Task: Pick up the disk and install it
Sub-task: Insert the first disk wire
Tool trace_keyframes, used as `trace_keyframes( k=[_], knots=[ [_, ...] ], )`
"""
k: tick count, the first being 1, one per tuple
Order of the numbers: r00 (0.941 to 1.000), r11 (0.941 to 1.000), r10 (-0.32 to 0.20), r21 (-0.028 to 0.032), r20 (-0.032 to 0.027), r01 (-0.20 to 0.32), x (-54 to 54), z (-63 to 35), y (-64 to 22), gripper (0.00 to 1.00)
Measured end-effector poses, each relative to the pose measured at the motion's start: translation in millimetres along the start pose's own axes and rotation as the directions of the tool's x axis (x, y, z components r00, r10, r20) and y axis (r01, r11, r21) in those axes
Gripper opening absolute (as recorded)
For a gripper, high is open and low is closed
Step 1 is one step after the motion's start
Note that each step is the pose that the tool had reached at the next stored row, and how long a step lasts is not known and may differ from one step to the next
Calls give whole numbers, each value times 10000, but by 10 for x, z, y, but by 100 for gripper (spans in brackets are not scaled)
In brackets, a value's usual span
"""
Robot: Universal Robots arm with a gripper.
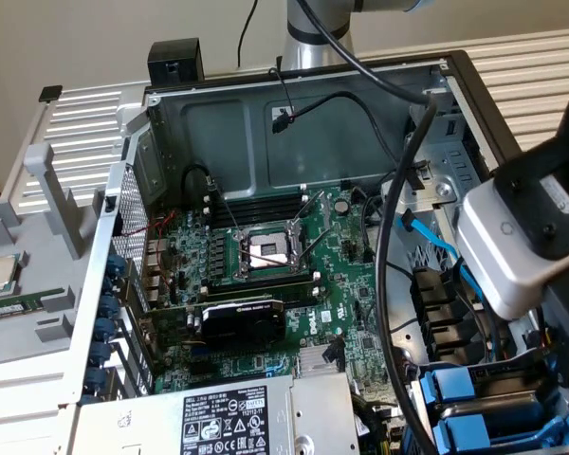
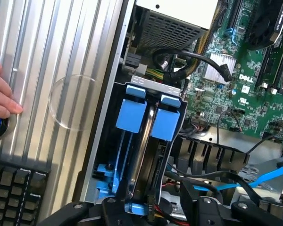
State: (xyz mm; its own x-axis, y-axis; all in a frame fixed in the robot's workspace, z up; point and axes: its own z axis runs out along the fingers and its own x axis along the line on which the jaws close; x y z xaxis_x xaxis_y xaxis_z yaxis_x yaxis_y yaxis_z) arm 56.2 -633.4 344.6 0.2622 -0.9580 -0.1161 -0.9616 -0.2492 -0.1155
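Disk: in its blue frame, edge-on in the drive bay at the case corner, just beside a second blue frame
Claw: gripper low over the bay, its black parts astride the frame's near end; cannot tell whether it grips or stands free
Step (judged): seating the disk in its slot
Do it well: push straight along the rails, no tilt; keep clear of the blue cable; finish flush with the neighbour
Hidden: metal body, label, connector end, any contact with the claw
Exterior view: wrist housing blocks the bay's top
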Motion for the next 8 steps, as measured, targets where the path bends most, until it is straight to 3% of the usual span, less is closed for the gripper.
trace_keyframes(
  k=[4, 8],
  knots=[
    [9998, 9998, -182, -82, 89, 183, 9, 17, -26, 55],
    [9993, 9992, -323, -236, 161, 326, 19, 41, -48, 55]
  ],
)
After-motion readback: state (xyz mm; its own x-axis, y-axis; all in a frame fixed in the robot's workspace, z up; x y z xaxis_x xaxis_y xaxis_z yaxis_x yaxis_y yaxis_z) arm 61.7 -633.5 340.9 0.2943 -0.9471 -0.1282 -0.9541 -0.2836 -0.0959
